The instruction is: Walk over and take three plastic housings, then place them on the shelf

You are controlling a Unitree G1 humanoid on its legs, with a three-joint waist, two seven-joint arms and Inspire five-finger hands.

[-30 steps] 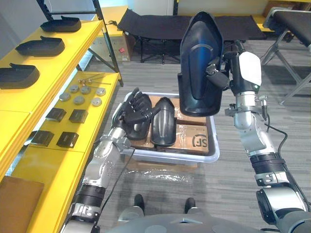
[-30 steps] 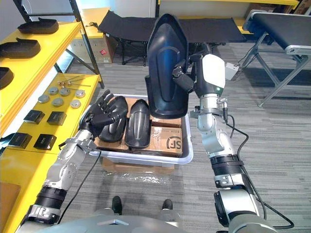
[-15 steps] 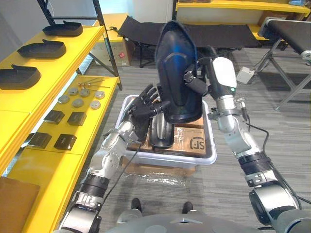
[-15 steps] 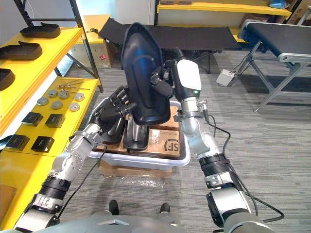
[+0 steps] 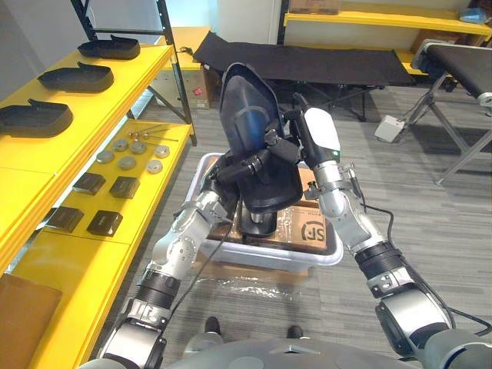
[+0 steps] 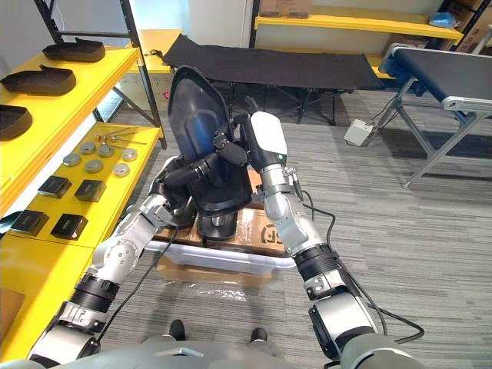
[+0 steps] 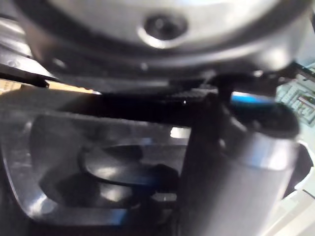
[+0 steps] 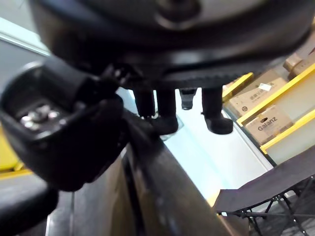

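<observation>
1. My right hand [image 5: 286,146] is clamped round the edge of one plastic housing [image 5: 246,115]. It is black, glossy and shield-shaped, held upright above the bin [image 5: 307,257].
2. My left hand [image 5: 234,171] rests against that housing's lower part. Gripping or not, I can't tell.
3. The bin is a white plastic tub. Two more housings lie inside on brown cardboard [image 5: 311,227].
4. Yellow shelf [image 5: 127,84], upper level: three black housings in a row, the near one [image 5: 34,119], middle one [image 5: 74,77] and far one [image 5: 108,48].
5. Lower level: six round grey metal discs [image 5: 127,163] and four square black blocks [image 5: 124,187].

Black housing [image 5: 254,146], yellow shelf [image 5: 104,108], white bin [image 5: 265,258]
</observation>
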